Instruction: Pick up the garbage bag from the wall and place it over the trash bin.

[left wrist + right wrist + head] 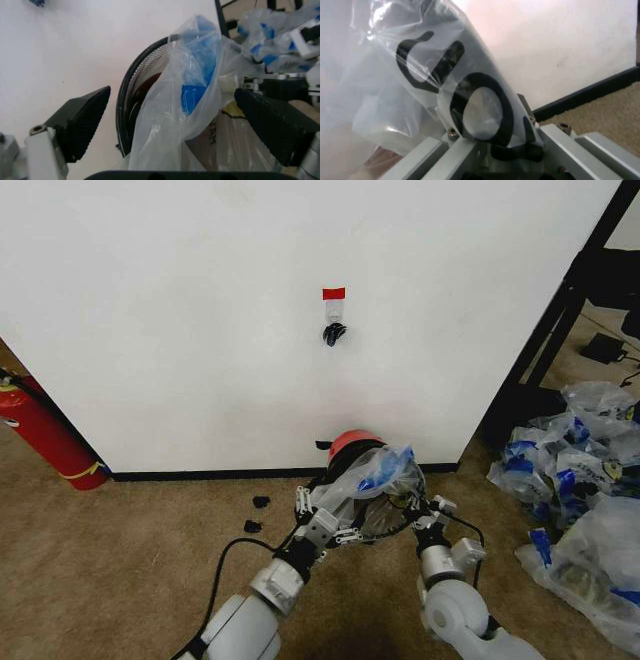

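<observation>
At the left edge of the head view a red fire extinguisher [45, 435] leans in the corner where the wall [200, 310] meets the carpet, well apart from the work. Higher, near the centre of the frame, a strip of red tape [333, 293] marks the small hook [333, 333], which now carries no bag. Two small black bits [256, 514] lie on the carpet left of centre.

In the lower middle, both arms reach up from the bottom edge toward the trash bin [350, 448], which stands just in front of the black baseboard [200, 475]. The left gripper [322, 515] sits at the bin's left side; in the left wrist view its black ribbed pads [82, 120] stand wide apart, and the garbage bag [375, 480] hangs loose between them without being pinched, beside the dark mesh rim. That open stance looks like either a release or a set-up to take the near edge.

The bag is draped across the bin's mouth, its blue print bunched on top, so it is over the bin but seemingly not yet spread around the rim. The right gripper [432, 510] is at the bin's right side, and the right wrist view shows film with bold black lettering lying across its frame; whether its fingers clamp the plastic cannot be told.

At the right edge a heap of clear-and-blue bags [580, 490] lies on the carpet, apart from the task
</observation>
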Motion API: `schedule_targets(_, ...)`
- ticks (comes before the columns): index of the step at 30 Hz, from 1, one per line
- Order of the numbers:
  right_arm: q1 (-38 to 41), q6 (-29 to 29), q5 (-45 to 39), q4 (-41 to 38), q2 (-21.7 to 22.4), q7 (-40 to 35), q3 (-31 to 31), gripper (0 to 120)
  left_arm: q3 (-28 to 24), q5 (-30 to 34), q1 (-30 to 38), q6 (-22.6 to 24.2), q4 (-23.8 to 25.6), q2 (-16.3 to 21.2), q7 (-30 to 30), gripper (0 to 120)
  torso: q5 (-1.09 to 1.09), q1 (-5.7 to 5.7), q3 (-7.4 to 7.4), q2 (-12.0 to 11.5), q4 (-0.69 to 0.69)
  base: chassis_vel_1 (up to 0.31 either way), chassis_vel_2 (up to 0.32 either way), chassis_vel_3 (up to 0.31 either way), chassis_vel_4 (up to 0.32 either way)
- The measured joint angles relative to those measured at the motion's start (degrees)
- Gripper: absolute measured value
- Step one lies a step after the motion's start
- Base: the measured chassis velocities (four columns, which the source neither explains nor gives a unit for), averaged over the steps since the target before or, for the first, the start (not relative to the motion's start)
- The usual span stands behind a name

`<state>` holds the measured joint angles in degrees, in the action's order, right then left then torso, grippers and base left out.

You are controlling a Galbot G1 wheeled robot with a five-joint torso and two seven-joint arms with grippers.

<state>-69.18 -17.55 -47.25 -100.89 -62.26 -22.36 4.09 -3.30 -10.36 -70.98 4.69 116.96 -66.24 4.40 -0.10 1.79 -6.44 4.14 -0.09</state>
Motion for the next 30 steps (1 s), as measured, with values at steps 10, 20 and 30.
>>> schedule_targets(10,3.49,-1.4,5.48,5.61,-3.18,0.46,-2.35,0,-3.61,2.81,7.7,4.75,-3.66,-2.51,3.07,93,0.0,0.01,0.0,0.0,0.0,0.0,0.0,0.0,0.0)
schedule_targets(20,5.27,-1.87,7.76,7.36,-4.36,0.91,-3.24,0,-6.16,3.03,11.59,6.15,-8.04,-5.56,5.19,93,0.0,0.01,0.0,0.0,0.0,0.0,0.0,0.0,0.0)
schedule_targets(30,5.52,-1.87,8.31,7.43,-4.64,0.8,-3.43,0,-6.04,2.83,12.09,7.81,-9.68,-6.23,9.46,61,0.0,0.01,0.0,0.0,0.0,0.0,0.0,0.0,0.0)
